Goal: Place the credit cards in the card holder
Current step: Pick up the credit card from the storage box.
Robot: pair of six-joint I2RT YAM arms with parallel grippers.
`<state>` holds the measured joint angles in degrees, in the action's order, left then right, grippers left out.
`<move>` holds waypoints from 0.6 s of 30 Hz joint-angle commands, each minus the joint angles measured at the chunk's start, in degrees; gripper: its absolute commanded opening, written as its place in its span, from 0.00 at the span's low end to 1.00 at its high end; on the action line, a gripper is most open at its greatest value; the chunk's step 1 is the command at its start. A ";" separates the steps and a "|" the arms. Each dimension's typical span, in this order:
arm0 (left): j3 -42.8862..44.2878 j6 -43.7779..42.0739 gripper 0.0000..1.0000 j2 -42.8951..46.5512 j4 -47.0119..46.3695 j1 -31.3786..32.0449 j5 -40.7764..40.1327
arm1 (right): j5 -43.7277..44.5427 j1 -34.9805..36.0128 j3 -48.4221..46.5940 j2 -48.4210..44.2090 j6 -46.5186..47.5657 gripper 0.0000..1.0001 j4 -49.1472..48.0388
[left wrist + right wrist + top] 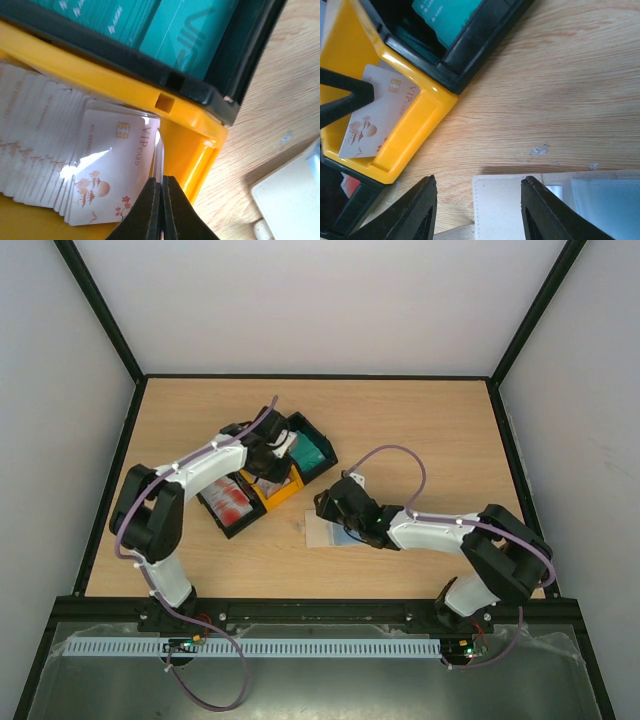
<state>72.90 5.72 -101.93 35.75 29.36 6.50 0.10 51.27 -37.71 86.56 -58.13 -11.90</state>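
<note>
My left gripper (161, 192) is shut on a thin pale credit card (157, 152), seen edge-on above a stack of pale VIP credit cards (107, 167) in the yellow tray (190, 145). From the right wrist that card (377, 120) shows tilted in the yellow tray with a black finger over its corner. Teal cards (165, 25) fill the black tray beyond. The beige card holder (505, 207) lies open on the table, its blue-grey inside (605, 200) to the right. My right gripper (479, 182) hovers open over the holder's edge, holding nothing. From above, the left gripper (268, 462) is at the trays and the right gripper (335, 508) by the holder (325, 533).
Three trays sit joined in a diagonal row: black with teal cards (312, 452), yellow (282, 490), black with red-and-white cards (232, 502). Bare wooden tabletop (430, 440) lies around them, and black frame posts edge the table.
</note>
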 commanded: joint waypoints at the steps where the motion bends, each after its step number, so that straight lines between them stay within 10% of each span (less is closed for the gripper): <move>1: 3.11 0.13 0.02 5.62 3.38 0.43 0.39 | 2.58 -0.36 -0.31 -4.03 0.30 0.46 2.64; 18: 2.19 22.34 0.02 29.87 -7.54 0.50 20.95 | -10.85 -0.33 -0.44 -28.33 2.63 0.72 -0.64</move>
<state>75.92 17.26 -76.99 35.53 29.61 16.23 -6.55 51.00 -37.76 64.66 -54.59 -8.84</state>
